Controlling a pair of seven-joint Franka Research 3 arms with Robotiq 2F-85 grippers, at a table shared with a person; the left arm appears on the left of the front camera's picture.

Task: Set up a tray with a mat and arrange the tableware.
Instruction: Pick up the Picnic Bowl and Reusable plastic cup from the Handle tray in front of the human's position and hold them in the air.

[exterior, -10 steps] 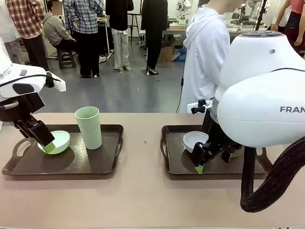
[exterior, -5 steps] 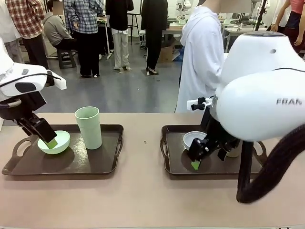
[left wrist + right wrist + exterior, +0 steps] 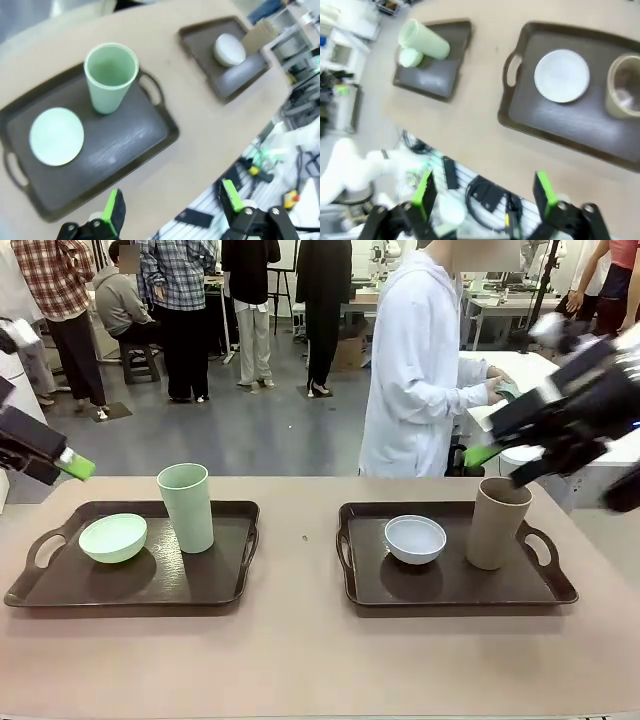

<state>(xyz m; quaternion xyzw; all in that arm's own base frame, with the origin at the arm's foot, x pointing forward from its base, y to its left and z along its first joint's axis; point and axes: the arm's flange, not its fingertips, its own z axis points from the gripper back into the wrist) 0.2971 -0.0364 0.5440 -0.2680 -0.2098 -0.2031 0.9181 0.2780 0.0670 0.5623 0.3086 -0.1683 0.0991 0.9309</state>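
Where the table's [image 3: 300,660] left edge meets the frame, the left gripper [image 3: 68,464] is seen raised well above the surface, clear of the left tray [image 3: 200,582]. In the left wrist view its green pads [image 3: 111,212] are spread wide, and nothing is held between them. On that dark brown tray the pale green bowl [image 3: 113,537] is set upright near the left handle. The tall pale green cup [image 3: 186,507] is stood upright just beside it to the right, not touching it. A strip of bare table is left between the two trays. On the right tray [image 3: 440,587], also dark brown, the small white bowl [image 3: 415,538] is placed upright left of centre. The tall brown cup [image 3: 497,523] is stood upright to its right, near but apart from it. Above and slightly behind that cup the right gripper [image 3: 510,462] is seen lifted off the tray and blurred. In the right wrist view its green pads [image 3: 424,192] are parted widely, and nothing is gripped. Behind the right tray, at the far side, a person in a white coat [image 3: 420,370] is turned toward the right.
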